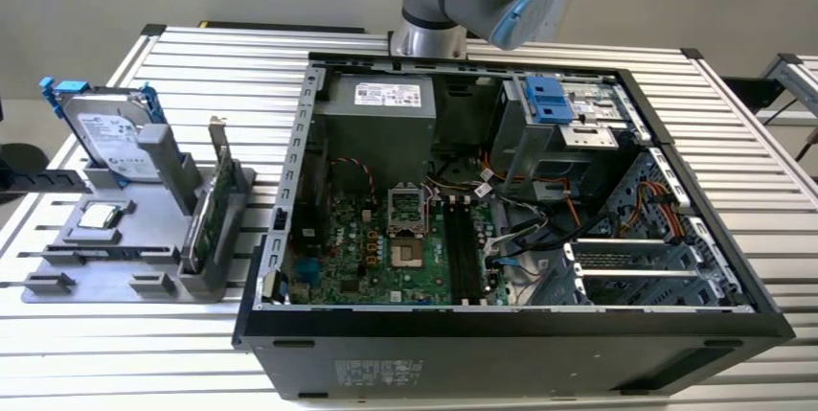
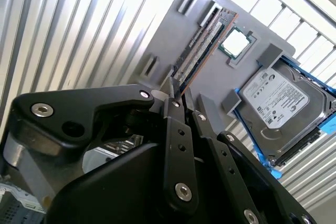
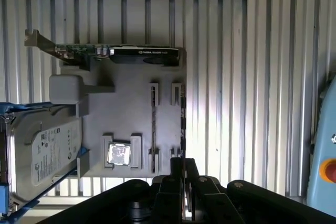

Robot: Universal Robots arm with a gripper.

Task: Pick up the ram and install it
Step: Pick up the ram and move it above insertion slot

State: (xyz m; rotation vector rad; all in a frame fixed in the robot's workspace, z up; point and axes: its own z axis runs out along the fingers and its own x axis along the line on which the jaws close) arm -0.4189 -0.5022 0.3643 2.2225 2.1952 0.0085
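I judge that the pick is done: the ram (image 2: 205,48) is lifted and held above the grey tray (image 3: 131,108) with the square processor chip (image 2: 234,42). The tray lies at the exterior view's left, just beside the open computer case (image 1: 511,334), on a table of ribbed aluminium slats (image 1: 128,353). In both wrist views the gripper (image 3: 184,161) hangs above the tray with the stick. Its black fingers (image 3: 176,177) are drawn nearly together, with only a thin slit between them, and they grasp the stick. I think a grasp here calls for fingers closed on the board, kept square to its flat faces and centred, because the stick is very slim and could tip in the grip. The ram looks like a rigid, matte board, dark with a brownish edge. The tray is smooth, dull plastic with blocky holders. The hard drive (image 2: 275,98) is shiny metal with blue rails, and the expansion card (image 3: 142,53) stands at the tray's far side. Inside the case, the long black memory slots (image 1: 463,248) appear free.
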